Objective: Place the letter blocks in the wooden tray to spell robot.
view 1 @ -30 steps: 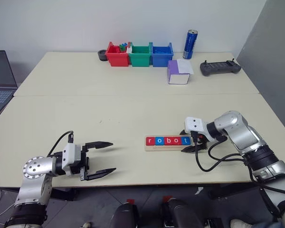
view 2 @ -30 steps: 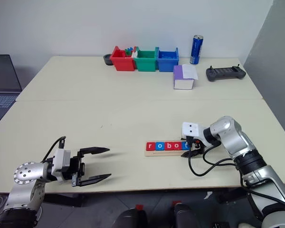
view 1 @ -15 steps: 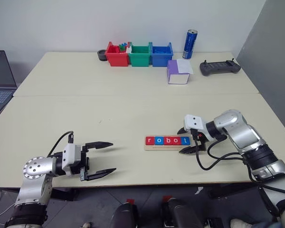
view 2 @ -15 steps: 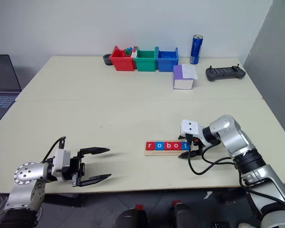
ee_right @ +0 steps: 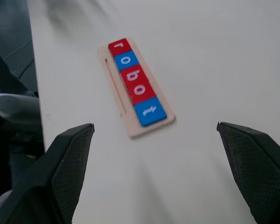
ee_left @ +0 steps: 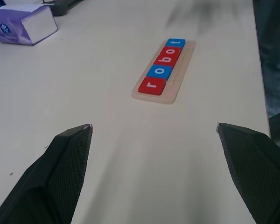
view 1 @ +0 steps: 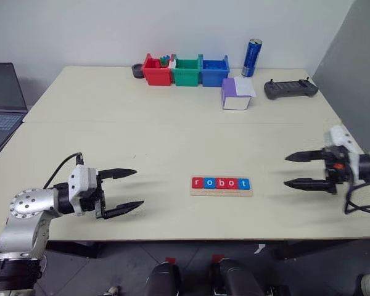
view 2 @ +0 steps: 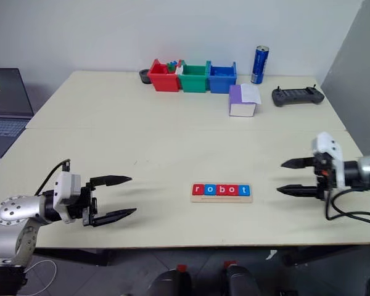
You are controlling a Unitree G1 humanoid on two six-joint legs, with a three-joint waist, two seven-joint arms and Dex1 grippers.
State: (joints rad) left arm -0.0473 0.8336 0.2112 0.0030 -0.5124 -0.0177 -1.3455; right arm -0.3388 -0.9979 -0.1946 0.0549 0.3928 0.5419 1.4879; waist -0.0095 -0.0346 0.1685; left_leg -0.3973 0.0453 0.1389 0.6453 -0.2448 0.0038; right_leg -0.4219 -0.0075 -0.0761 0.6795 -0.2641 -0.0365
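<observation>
Five red and blue letter blocks lie side by side in the wooden tray and read "robot". The tray rests near the table's front edge, about midway between my two arms. My left gripper hovers open to the left of it, a good gap away, with nothing between its fingers. My right gripper hangs open and empty to the right of the tray, clear of the "t" end. The left wrist view looks over the blocks from the "r" end, the right wrist view sees them from the "t" end.
Red, green and blue bins stand in a row at the table's back edge, a blue can beside them. A purple and white box and a black controller lie at the back right. A laptop sits far left.
My right gripper has pulled away from the tray's "t" end, moving right and up, and has opened a little wider. The left gripper has risen slightly. The camera view has shifted.
</observation>
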